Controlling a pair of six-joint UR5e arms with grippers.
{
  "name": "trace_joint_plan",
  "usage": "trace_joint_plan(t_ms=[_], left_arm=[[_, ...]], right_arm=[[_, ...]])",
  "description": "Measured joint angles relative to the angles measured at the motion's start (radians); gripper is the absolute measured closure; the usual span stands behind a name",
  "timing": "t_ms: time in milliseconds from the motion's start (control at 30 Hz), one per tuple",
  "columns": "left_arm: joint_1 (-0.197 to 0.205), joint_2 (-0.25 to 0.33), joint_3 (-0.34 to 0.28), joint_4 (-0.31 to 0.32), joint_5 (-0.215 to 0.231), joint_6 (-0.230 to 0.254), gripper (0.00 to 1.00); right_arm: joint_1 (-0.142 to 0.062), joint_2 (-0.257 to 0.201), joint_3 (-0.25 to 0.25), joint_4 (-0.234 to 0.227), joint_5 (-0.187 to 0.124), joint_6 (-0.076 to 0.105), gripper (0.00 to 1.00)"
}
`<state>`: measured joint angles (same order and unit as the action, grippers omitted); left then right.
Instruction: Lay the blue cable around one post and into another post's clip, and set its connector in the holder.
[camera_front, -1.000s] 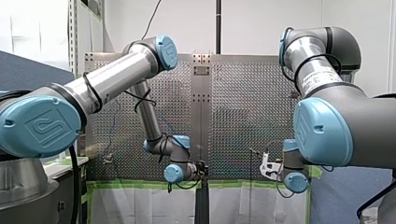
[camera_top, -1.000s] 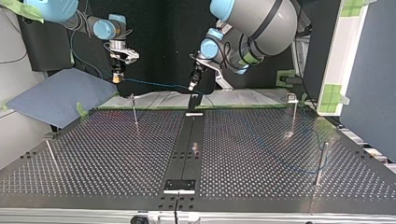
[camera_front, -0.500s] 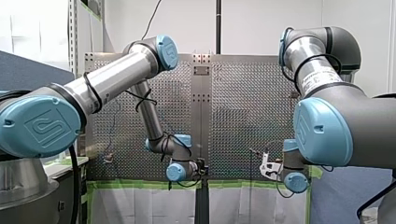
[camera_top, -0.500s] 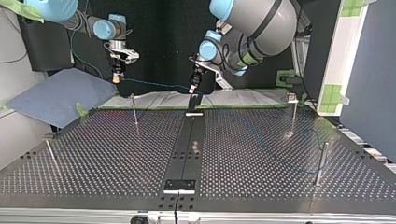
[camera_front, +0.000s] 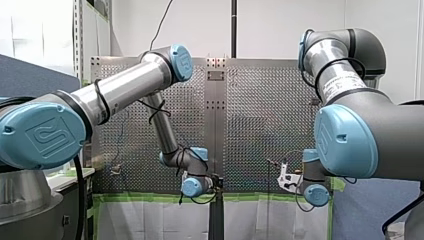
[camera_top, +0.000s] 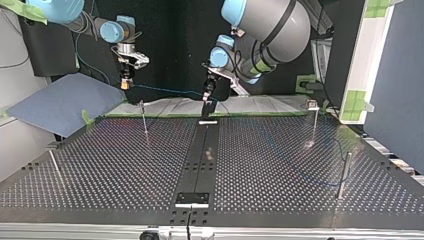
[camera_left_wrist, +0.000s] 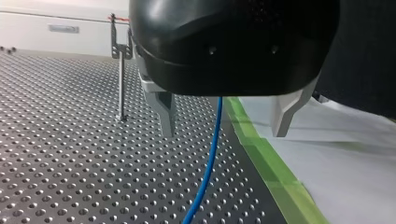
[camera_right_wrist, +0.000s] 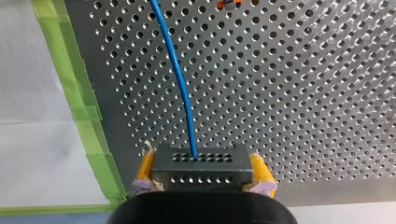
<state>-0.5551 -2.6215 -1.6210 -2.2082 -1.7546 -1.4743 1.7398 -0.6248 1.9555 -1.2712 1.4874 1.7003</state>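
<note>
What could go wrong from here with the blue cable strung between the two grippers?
1. My left gripper is open, its fingers on either side of the blue cable without clamping it, so the cable may slip out when that arm moves toward a post.
2. The cable spans the air to the connector in my right gripper. A hard pull might twist it or drag it out of the yellow pads.

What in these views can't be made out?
Left wrist view: blue cable's upper run, hidden behind my left gripper's housing.
Right wrist view: connector's near end, hidden by my right gripper's body.
Top view: cable's route past the posts, too thin to trace.
</note>
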Motion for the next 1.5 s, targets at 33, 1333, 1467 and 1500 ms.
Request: trace_joint_plan(t_ms=[33,1333,1467,1500], left_arm=[[-0.001,-0.001,0.006,-0.006,-0.006,0.007,0.00],[0.012,-0.001,0.047,-0.031,0.080,-0.095,0.00],[0.014,-0.001,0.052,-0.031,0.083,-0.095,0.00],[0.014,-0.001,0.053,-0.031,0.083,-0.095,0.00]], right_arm=[[0.000,0.000,-0.001,0.001,0.001,0.000,1.00],[-0.004,0.000,-0.014,0.009,0.000,-0.017,1.00],[-0.004,0.001,-0.015,0.009,0.000,-0.017,1.00],[-0.004,0.001,-0.015,0.009,0.001,-0.017,1.00]])
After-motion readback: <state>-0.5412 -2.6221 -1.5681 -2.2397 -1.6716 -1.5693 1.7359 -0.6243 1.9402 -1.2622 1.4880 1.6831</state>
